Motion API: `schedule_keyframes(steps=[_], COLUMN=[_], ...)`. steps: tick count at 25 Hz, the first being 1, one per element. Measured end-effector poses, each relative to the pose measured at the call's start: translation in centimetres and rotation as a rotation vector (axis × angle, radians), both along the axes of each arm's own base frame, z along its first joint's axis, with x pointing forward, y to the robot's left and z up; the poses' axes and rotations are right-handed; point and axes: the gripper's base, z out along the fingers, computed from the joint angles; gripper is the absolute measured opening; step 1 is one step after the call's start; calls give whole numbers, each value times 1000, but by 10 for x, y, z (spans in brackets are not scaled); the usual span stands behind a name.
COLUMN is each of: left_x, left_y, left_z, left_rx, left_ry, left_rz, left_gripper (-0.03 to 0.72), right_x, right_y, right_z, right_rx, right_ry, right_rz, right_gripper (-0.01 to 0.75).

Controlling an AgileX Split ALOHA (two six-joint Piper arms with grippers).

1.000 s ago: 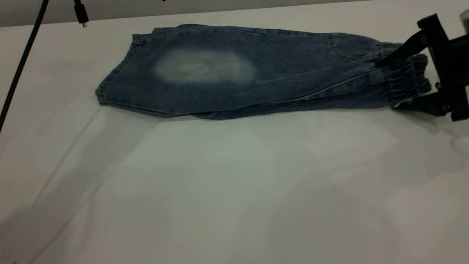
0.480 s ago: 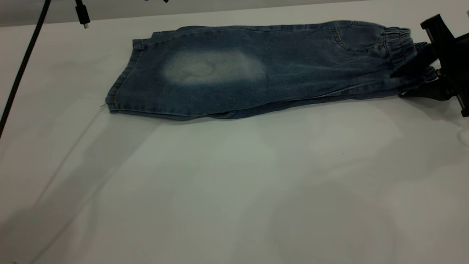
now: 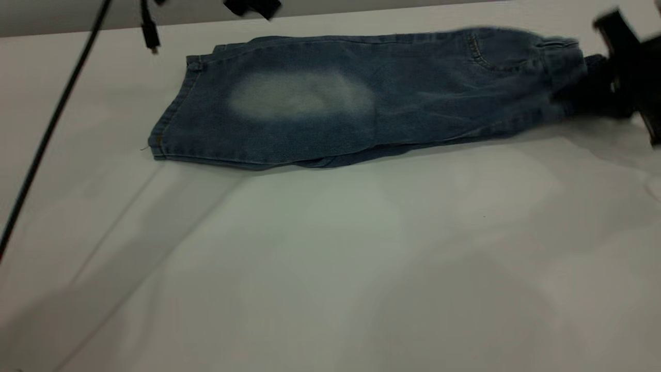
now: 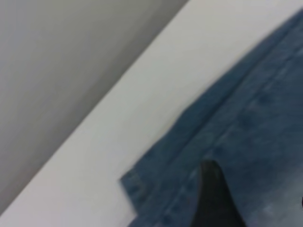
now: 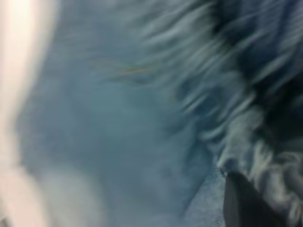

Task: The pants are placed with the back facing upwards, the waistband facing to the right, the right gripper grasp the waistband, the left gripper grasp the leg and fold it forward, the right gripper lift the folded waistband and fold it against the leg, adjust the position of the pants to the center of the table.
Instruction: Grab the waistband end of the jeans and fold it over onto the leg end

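Note:
The pants (image 3: 361, 108) lie folded lengthwise on the far half of the white table (image 3: 330, 268), a plain half with a pale faded patch (image 3: 302, 95) on top. The printed leg is hidden. The waistband (image 3: 563, 59) points right, bunched and slightly raised. My right gripper (image 3: 601, 95) is a dark blur against it and looks shut on it; its wrist view shows gathered elastic (image 5: 265, 156) beside one finger (image 5: 246, 203). My left gripper (image 3: 253, 6) hangs at the far edge above the pants, open, over the hem corner (image 4: 135, 182).
A black cable (image 3: 57, 119) slants down across the table's left side, with a loose plug (image 3: 150, 31) dangling near the pants' far left corner. The table's far edge meets a grey wall (image 3: 51, 15). Bare tabletop stretches in front of the pants.
The right gripper has closed in on the waistband and raised it, tugging the pants slightly right. The left gripper, its cable and the plug have swung right into view at the top.

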Motion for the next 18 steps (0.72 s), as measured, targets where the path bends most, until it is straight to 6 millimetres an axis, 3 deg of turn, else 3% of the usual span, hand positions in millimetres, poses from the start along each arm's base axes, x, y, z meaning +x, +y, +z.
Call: schedule_keyframes(steps=[7, 12, 18], left_x=[-17, -36, -54], left_y=[-45, -75, -108], left_z=[-33, -62, -79], left_rx=[-57, -66, -161], left_ry=[37, 84, 124], left_rz=[-138, -231, -286], left_gripper=[397, 393, 385], right_x=[4, 0, -9], right_y=[7, 17, 26], right_z=[56, 83, 121], right_rx=[56, 178, 285], right_ry=[-193, -297, -432], right_rz=[80, 167, 271], right_gripper=[83, 83, 83])
